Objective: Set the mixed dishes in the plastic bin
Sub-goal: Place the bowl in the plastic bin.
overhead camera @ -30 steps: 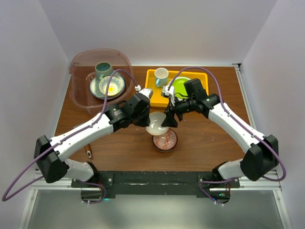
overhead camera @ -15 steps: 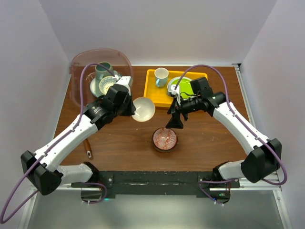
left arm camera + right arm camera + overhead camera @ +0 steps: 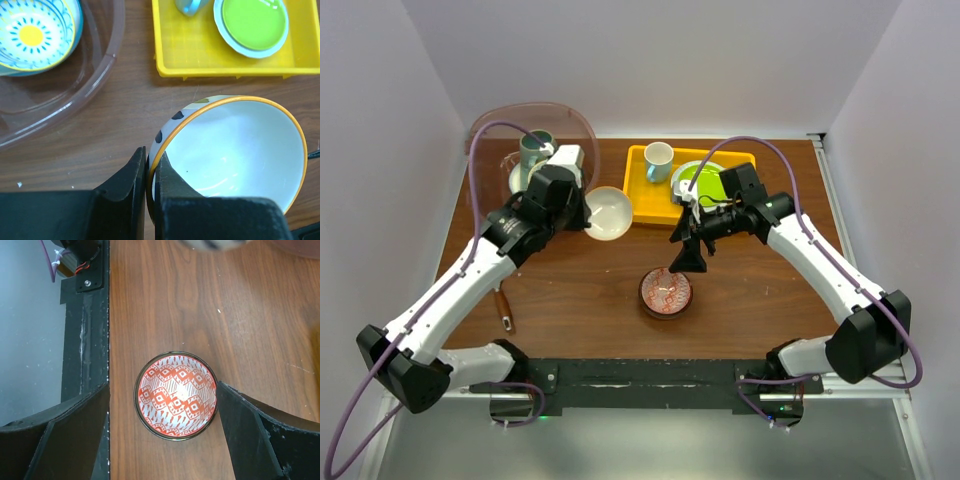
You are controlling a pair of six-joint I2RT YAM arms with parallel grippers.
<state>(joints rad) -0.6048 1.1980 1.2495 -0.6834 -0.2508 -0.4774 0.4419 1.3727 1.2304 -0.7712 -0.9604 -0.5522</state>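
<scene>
The plastic bin (image 3: 570, 108) fills the upper left of the top view, and its curved wall (image 3: 107, 65) crosses the upper left of the left wrist view. A teal mug (image 3: 533, 148) and a blue-and-yellow patterned dish (image 3: 32, 35) lie inside it. A strip of bare table (image 3: 570, 300) separates the bin from the yellow tray (image 3: 640, 205), which holds a lime-green plate (image 3: 700, 182) and a small white cup (image 3: 658, 160).

The left gripper (image 3: 151, 185) pinches the left rim of a white bowl (image 3: 235, 145) that has an orange edge and dark spots outside. The bowl hangs over that strip, just below the tray's near edge and right of the bin wall.

At lower centre, the right gripper (image 3: 162, 386) has its jaws spread wide, and its fingers (image 3: 75, 440) frame the red-patterned bowl (image 3: 176, 395) on open wood without touching it.
</scene>
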